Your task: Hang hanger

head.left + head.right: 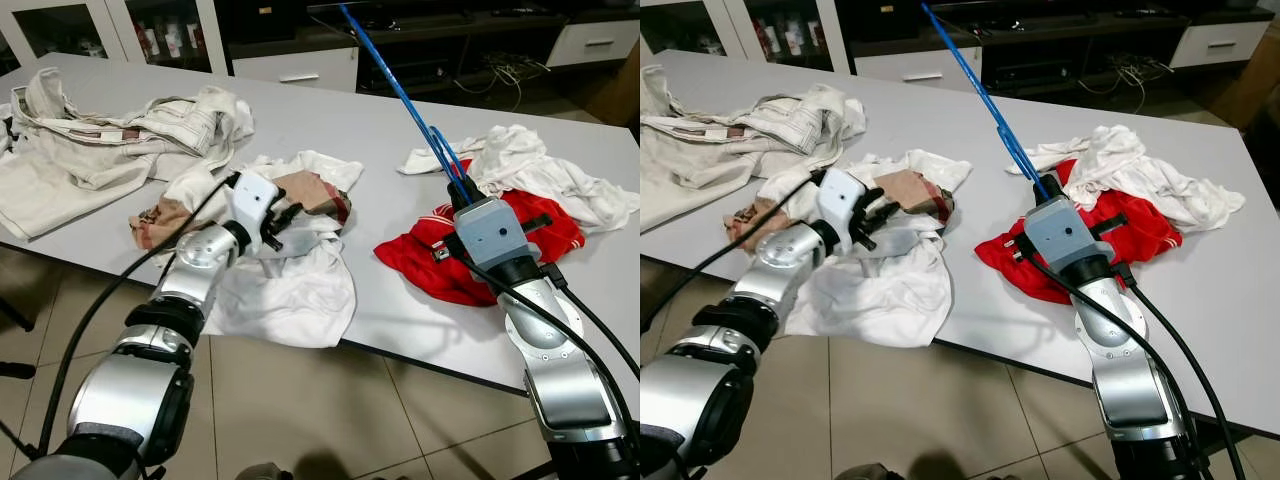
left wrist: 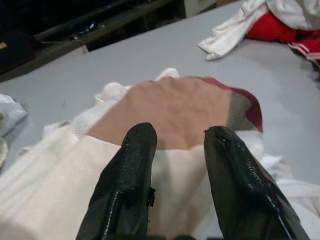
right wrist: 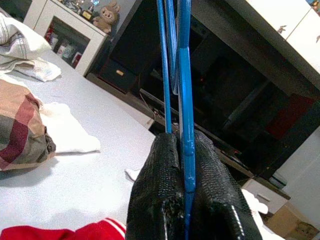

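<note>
Holding the blue hanger [image 1: 400, 95] tight, the right gripper [image 3: 182, 150] stood over the red shirt [image 1: 480, 250] on the grey table [image 1: 380, 130]. Its two black fingers were pressed together on the thin blue bars, as the right wrist view showed. The hanger stuck up and away from the robot, slanting toward the dark cupboards at the back of the room. It was up in the air and touched nothing but the gripper.

The left gripper [image 1: 283, 220] hung low over the white shirt [image 1: 290, 290] near the table's front edge. Its fingers [image 2: 125, 175] were a little apart and held nothing. Just past them lay a tan and red checked cloth [image 2: 175, 110] on top of the white one. More pale clothes [image 1: 90, 140] were piled at the far left of the table, and another white cloth [image 1: 530, 170] lay behind the red shirt.

It looked like the robot was at the carrying step: the hanger was picked up, but it was not hung on anything yet. No rail or hook could be seen. Next, the robot would likely need to find a bar to hang it on, turn that way, and lift the hook end over it. The hanger was long and thin, so it could wobble or bump things if swung fast.
</note>
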### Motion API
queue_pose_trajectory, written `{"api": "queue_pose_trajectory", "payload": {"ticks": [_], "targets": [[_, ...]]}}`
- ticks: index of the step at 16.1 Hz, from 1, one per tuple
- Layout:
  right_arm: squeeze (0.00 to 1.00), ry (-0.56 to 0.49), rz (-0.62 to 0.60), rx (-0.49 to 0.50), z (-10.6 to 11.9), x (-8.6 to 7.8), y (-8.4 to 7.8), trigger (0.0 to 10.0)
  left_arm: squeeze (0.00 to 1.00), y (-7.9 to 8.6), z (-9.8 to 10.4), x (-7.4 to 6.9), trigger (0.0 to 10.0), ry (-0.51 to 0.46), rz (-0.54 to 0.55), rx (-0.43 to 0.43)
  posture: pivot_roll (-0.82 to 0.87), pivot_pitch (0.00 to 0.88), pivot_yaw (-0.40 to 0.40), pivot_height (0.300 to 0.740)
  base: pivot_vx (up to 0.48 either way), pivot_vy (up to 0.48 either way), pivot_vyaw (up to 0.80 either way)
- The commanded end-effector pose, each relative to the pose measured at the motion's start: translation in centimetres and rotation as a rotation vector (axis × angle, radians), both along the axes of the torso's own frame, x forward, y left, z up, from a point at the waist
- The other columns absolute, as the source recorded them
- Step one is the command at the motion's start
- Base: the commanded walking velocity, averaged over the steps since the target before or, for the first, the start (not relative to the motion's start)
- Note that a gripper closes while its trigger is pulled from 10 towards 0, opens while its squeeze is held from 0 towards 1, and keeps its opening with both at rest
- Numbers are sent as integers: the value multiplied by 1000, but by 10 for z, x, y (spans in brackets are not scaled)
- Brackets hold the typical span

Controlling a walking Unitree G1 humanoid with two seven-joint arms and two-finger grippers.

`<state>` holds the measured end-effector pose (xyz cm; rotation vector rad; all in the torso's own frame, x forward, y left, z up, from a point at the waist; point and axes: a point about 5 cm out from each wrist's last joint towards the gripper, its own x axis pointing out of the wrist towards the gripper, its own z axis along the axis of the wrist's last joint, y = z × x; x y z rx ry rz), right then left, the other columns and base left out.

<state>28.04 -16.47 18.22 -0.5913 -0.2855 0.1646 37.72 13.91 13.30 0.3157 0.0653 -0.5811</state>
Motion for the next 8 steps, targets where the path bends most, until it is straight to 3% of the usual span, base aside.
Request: {"api": "queue_pose_trajectory", "payload": {"ticks": [1,5,6,7,8], "targets": [[0,-18,-3,2,4,1,1,10000,0,-3,-3,0,10000,24,-8,40,-30,4,53,723,0,0,0],[0,-19,-2,3,3,2,2,10000,0,-7,-26,-6,10000,131,-1,102,-29,3,55,723,0,0,0],[0,-19,-2,3,3,2,2,10000,0,-7,-28,-7,7333,138,-4,106,-30,3,56,723,0,0,0],[0,-18,-2,3,3,2,1,10000,0,-7,-28,-8,0,136,-3,98,-30,3,55,723,0,0,0],[0,-19,-3,3,3,2,1,10000,0,-7,-26,-7,0,129,-7,86,-30,3,55,723,0,0,0]]}}
